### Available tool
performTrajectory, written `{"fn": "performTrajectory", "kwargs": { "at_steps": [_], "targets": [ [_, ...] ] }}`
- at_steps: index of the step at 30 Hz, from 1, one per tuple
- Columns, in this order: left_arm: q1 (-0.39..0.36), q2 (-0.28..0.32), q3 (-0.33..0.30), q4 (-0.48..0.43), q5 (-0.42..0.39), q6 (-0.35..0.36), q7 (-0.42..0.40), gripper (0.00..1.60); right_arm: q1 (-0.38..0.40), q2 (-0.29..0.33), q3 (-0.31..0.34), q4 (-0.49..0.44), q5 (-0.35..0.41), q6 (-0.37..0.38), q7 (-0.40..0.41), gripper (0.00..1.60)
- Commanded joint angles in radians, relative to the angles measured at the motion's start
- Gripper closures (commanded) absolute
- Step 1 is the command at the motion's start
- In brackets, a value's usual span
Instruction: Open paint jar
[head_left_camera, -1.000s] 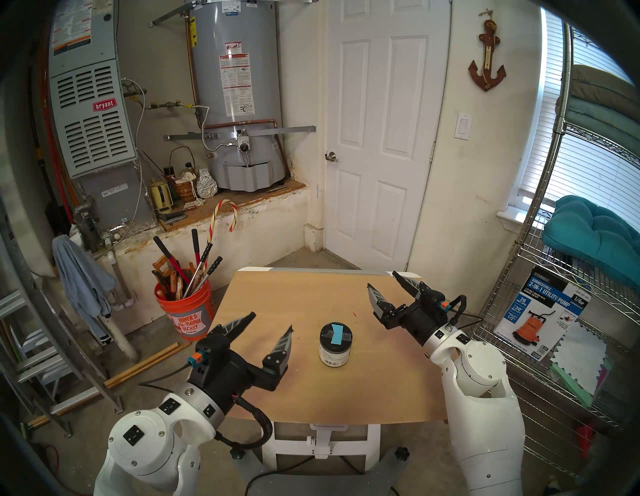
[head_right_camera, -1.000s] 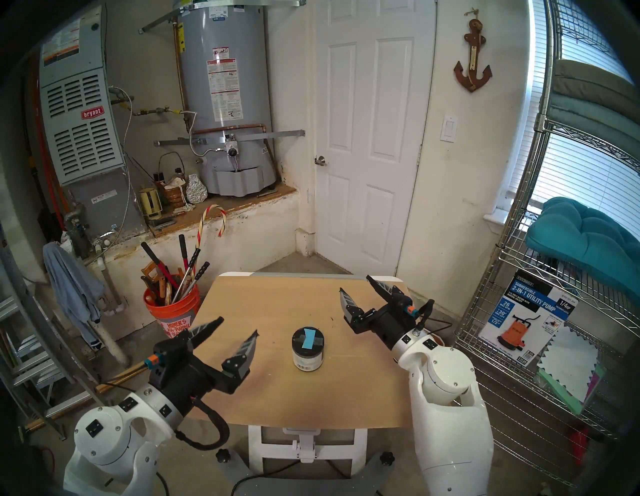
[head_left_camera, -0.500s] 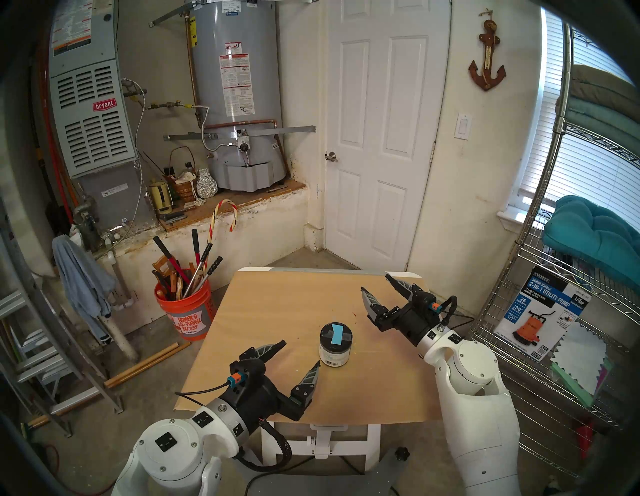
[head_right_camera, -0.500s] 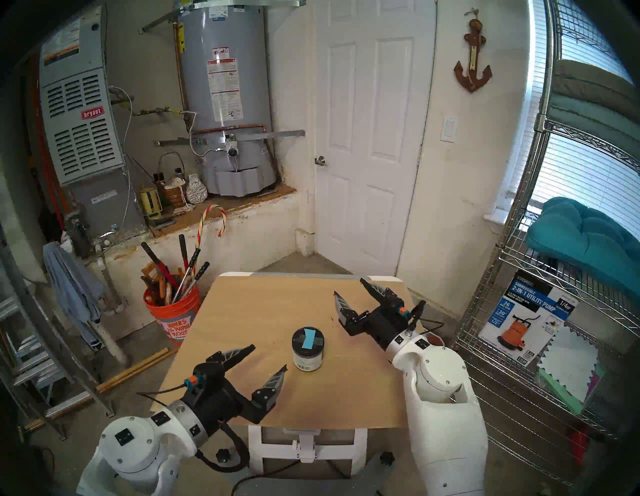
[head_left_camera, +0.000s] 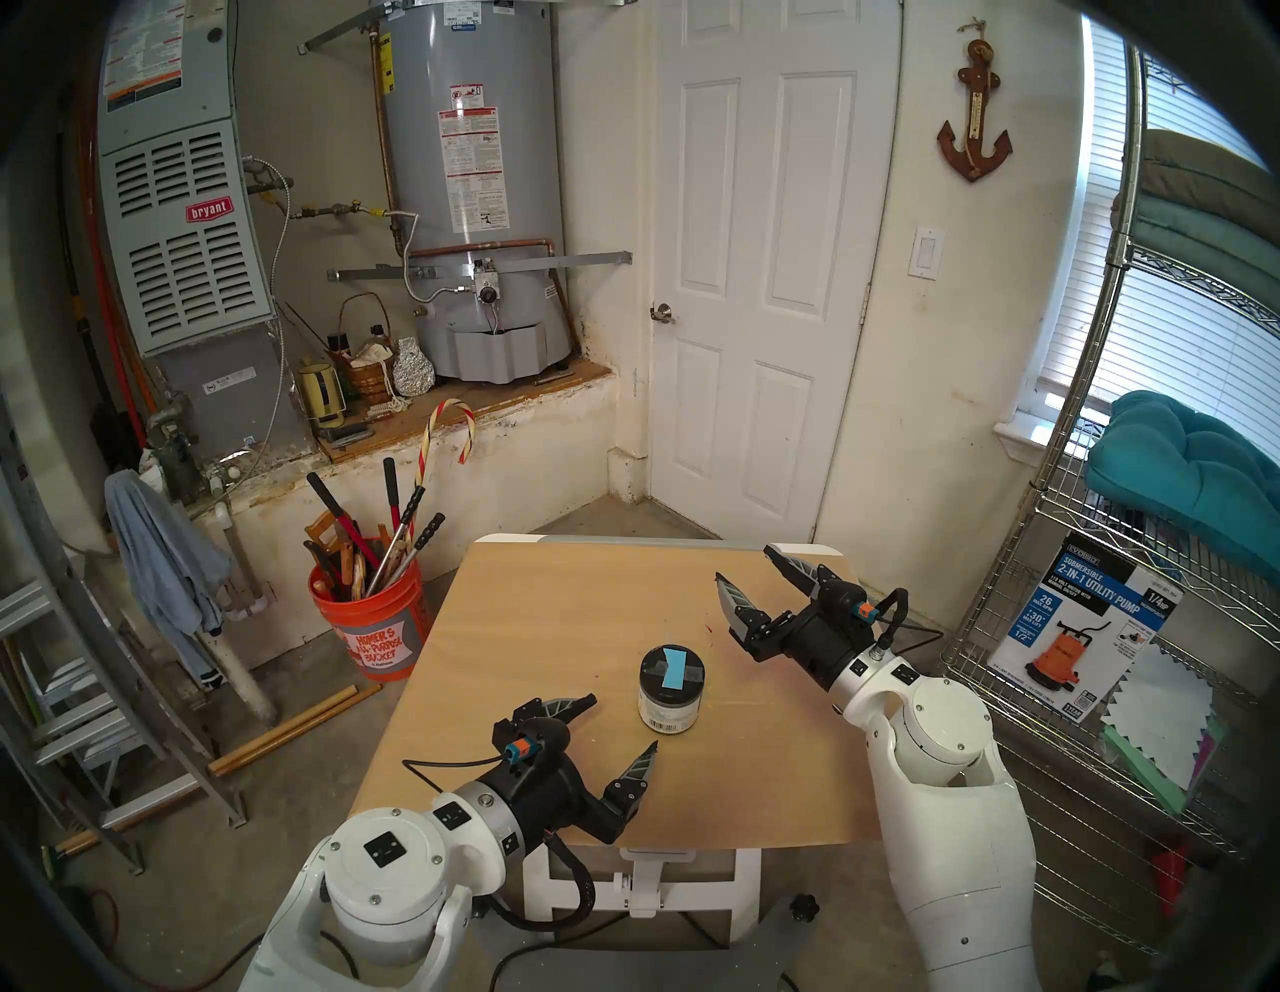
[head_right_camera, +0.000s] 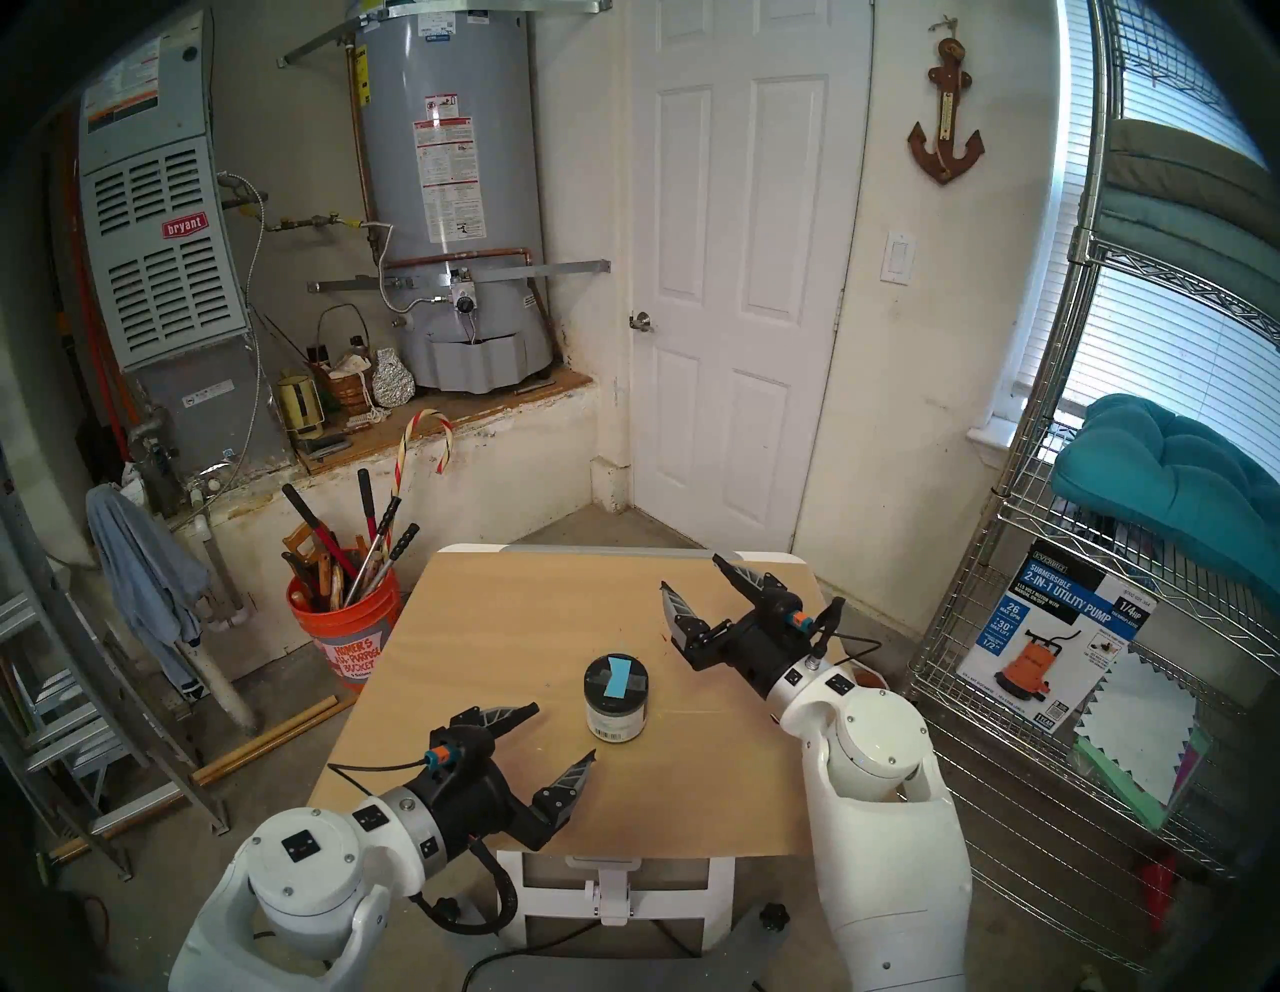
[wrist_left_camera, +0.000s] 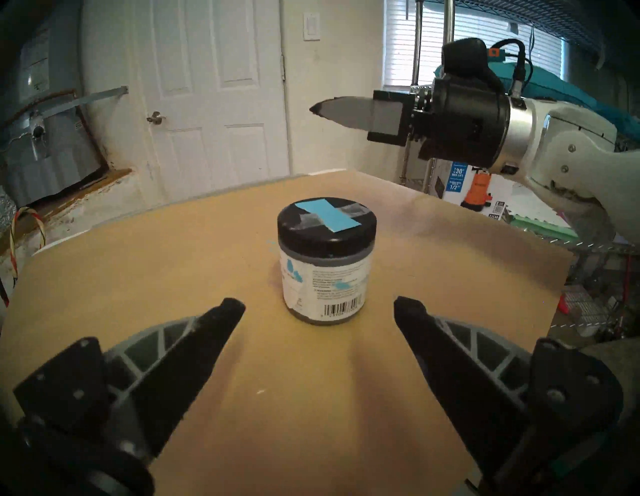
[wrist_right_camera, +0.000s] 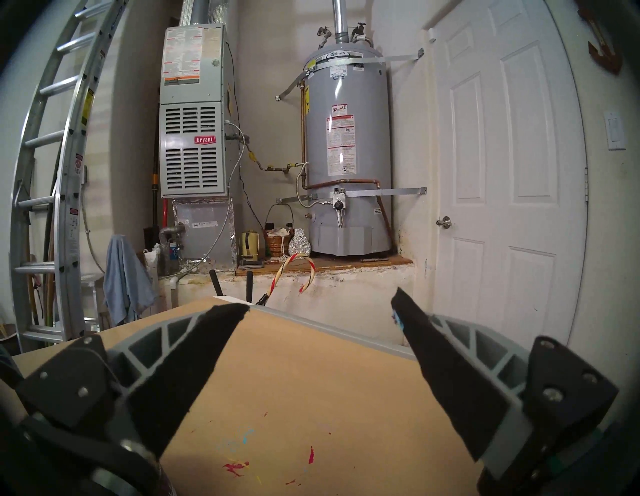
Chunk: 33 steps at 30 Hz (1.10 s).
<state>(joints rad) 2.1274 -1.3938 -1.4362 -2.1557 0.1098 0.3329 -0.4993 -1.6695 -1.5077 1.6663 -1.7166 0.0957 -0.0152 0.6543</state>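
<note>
The small cylindrical paint jar (wrist_left_camera: 327, 261), with a white label and a round black screw lid (wrist_left_camera: 327, 221) crossed by a strip of light-blue tape, stands upright on the tan wooden table (head_left_camera: 554, 623), just ahead of the left gripper (wrist_left_camera: 318, 304) and centred between its fingertips. That gripper is spread wide and holds nothing; its fingertips are near the jar but apart from it. The right gripper (head_left_camera: 744, 571) is likewise wide open and empty, poised above the table to the jar's far right, well apart from it. The jar looks rigid and, if full, moderately heavy for its size; the smooth label may be slippery, so the body probably wants a firm squeeze low on the wall, while the lid is best taken around its rim from above. The lid may resist turning, and the jar could spin or tip if the hold is weak. Nothing lies between either gripper and the jar; only dried paint flecks (wrist_right_camera: 239, 466) mark the table under the right gripper. The orange bucket of tools (head_left_camera: 367, 623) stands on the floor beyond the left gripper, clear of the work.
</note>
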Motion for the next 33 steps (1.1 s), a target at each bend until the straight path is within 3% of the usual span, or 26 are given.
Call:
{"fn": "performTrajectory", "kwargs": {
  "at_steps": [1, 12, 20, 33],
  "targets": [
    [-0.117, 0.005, 0.007, 0.016, 0.014, 0.034, -0.054, 0.0, 0.012, -0.005, 0.005, -0.035, 0.007, 0.0, -0.004, 0.0],
    [-0.237, -0.038, 0.002, 0.121, 0.028, 0.04, -0.098, 0.0, 0.006, -0.004, 0.004, -0.039, 0.005, 0.005, -0.001, 0.0],
    [-0.337, -0.058, 0.034, 0.225, 0.018, 0.022, -0.117, 0.0, 0.006, -0.003, 0.002, -0.042, 0.007, 0.009, 0.003, 0.0],
    [-0.393, -0.095, 0.057, 0.323, 0.012, -0.041, -0.108, 0.0, 0.014, -0.013, -0.018, -0.033, 0.0, 0.015, 0.0, 0.0]
  ]
}}
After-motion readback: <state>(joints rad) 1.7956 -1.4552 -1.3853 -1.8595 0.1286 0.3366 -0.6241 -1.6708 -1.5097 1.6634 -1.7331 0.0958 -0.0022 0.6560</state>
